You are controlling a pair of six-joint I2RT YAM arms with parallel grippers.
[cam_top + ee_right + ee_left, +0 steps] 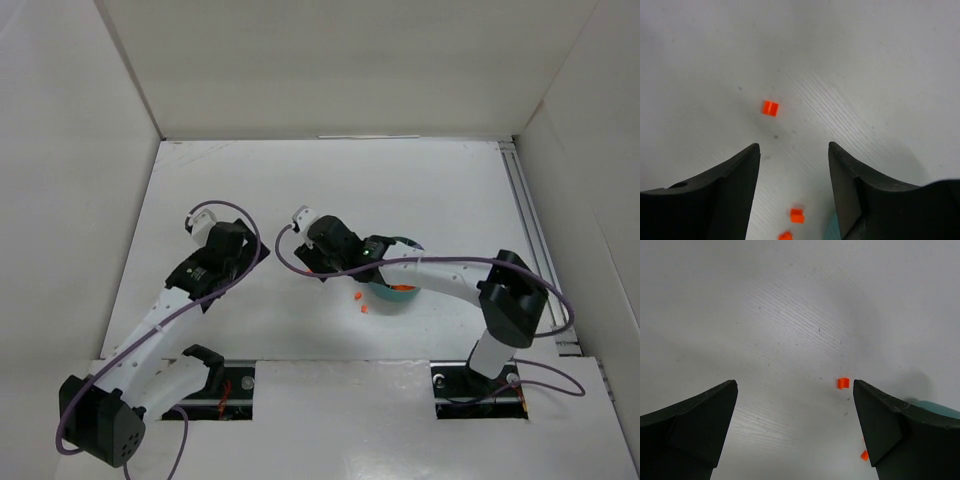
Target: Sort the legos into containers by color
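Over the white table (880,60) with the right gripper (794,146): jaws parted but not wide, clamped on nothing. Ahead of the fingertips, a little toward the finger on the view's left, one small orange plastic brick (770,108). Flat on the table, near-square with a groove across its top, so no long axis worth lining up on. Back inside the gap, closer to the palm, two more small orange bricks (797,215), one just beside the other. At the inner edge of the opposite finger, a sliver of teal.

Probably calls for a short reach forward and a slight shift toward the first finger to bracket the far brick, or else a straight drop onto the near pair. Cannot tell the height above the table from the wrist view.

On the left gripper (794,384), jaws spread wide, empty. Just inside one fingertip in its wrist view, a single orange brick (842,383). Behind that finger, the round teal plastic dish (937,406), mostly hidden.

Seen from above, loose orange bricks (361,303) just beside the dish and under the right wrist, farther from the left gripper. Nearer the right arm, by this reading. More orange already inside the dish, but impossible to tell which compartment.
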